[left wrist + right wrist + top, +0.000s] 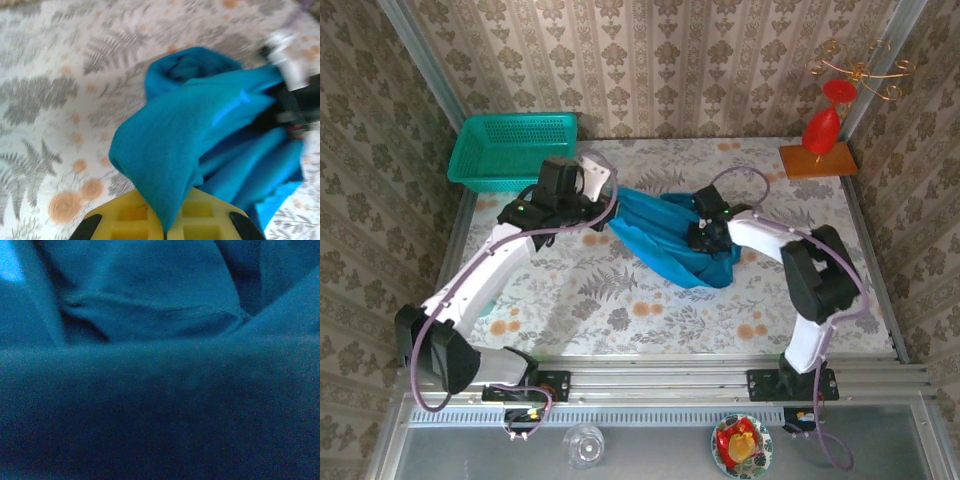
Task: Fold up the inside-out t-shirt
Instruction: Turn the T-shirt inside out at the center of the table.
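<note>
**Blue t-shirt bunched between two closed grippers**

The t-shirt (665, 240) is crumpled near the middle of the table (620, 310) with its left end held up well above it, bunched into a thick band that is running from upper left to lower right, with its lower folds sagging toward the near side. The left gripper (603, 214) is pinching the band's left end. From the left wrist, a tongue of blue cloth (170, 145) is coming straight out from between the yellow fingers (200, 222), which are clamped shut on it. The right gripper (705, 237) is sitting on the band's right part, closed, with cloth gathered around it. From the right wrist the fabric (160, 340) is pressing close against the lens (dark, creased, nothing else readable), so the nip itself is hidden. Both arms are reaching inward from the near rail. A teal basket (510, 150) is standing at the far left corner, well apart from the shirt, and a red ornament (823, 125) on a wooden board (817, 160) is standing at the far right.
</note>
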